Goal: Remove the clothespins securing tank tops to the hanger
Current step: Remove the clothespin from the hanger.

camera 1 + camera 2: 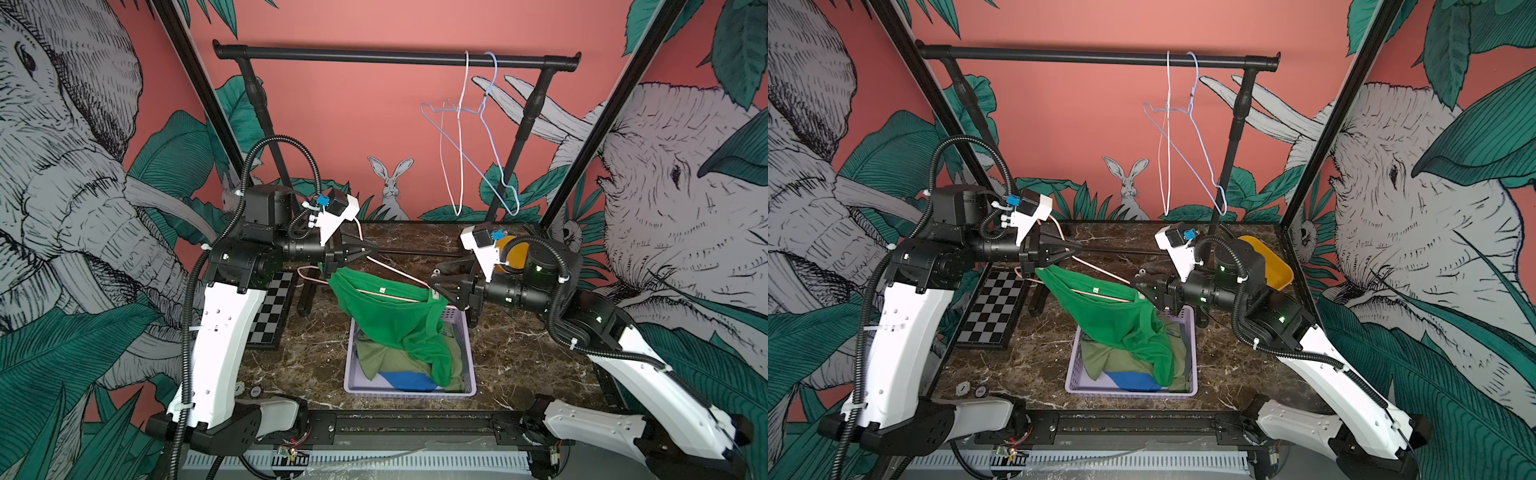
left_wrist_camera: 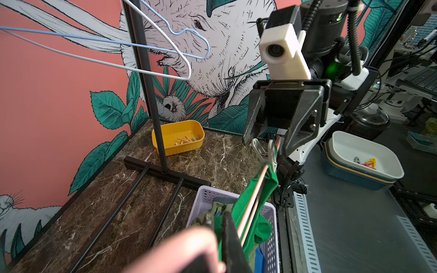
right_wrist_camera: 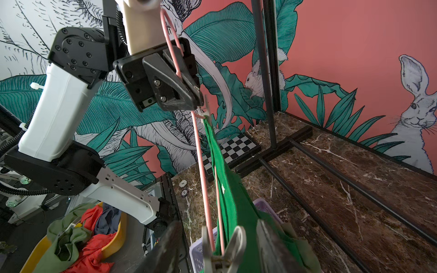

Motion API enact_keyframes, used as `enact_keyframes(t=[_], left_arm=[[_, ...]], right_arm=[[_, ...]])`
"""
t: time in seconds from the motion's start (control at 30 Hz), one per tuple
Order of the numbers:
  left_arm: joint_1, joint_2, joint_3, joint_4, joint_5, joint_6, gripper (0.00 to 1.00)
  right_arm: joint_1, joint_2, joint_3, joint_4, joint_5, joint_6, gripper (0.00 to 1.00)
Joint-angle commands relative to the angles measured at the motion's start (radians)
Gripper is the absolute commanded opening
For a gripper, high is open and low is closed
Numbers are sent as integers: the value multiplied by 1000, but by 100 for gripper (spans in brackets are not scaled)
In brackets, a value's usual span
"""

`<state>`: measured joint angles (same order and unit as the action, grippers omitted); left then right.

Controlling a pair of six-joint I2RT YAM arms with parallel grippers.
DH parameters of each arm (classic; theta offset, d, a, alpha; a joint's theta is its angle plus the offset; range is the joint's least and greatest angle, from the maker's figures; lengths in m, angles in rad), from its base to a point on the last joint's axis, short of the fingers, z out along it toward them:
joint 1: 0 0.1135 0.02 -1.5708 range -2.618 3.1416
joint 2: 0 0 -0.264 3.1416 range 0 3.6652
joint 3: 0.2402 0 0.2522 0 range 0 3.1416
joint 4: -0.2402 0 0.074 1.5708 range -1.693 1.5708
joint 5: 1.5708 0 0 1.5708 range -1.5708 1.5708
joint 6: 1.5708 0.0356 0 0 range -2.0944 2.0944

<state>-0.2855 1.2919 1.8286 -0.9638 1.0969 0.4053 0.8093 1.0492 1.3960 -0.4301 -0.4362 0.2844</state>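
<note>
My left gripper (image 1: 370,251) is shut on the pink wire hanger (image 1: 390,270) just below its hook, and the hanger hangs tilted over the table. A bright green tank top (image 1: 395,320) drapes from the hanger down into the lilac basket (image 1: 409,392). An olive tank top (image 1: 374,357) and a blue one (image 1: 405,380) lie in that basket. A white clothespin (image 3: 233,245) pins the green strap at the hanger's right end. My right gripper (image 3: 222,250) is open, with a finger on each side of this clothespin and gaps between. A pale clip (image 3: 207,106) shows at the strap's other end.
A black garment rail (image 1: 395,56) at the back carries a white and a blue wire hanger (image 1: 461,137). Its base bars lie on the marble table. A yellow tub (image 2: 177,137) holding loose clothespins (image 2: 186,140) stands at the back right. A checkerboard (image 1: 270,311) lies under the left arm.
</note>
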Motion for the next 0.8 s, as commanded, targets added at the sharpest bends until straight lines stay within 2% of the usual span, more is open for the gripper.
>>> enact_keyframes(t=[0.0, 0.1, 0.3, 0.53, 0.67, 0.77], left_arm=[[-4, -17, 24, -17, 33, 31, 0], [-4, -20, 25, -21, 34, 33, 0], [-4, -17, 39, -28, 34, 38, 0], [-4, -20, 42, -32, 29, 44, 0], [-4, -21, 44, -32, 29, 46, 0], [-4, -19, 42, -33, 25, 48, 0]], right_arm=[[-5, 0, 3, 47, -22, -1, 49], [-7, 7, 5, 48, -34, 2, 46], [-6, 8, -6, 55, -50, 9, 45], [-7, 1, -11, 57, -62, 15, 35], [-8, 1, -15, 57, -74, 14, 22], [-8, 0, -16, 57, -77, 12, 7]])
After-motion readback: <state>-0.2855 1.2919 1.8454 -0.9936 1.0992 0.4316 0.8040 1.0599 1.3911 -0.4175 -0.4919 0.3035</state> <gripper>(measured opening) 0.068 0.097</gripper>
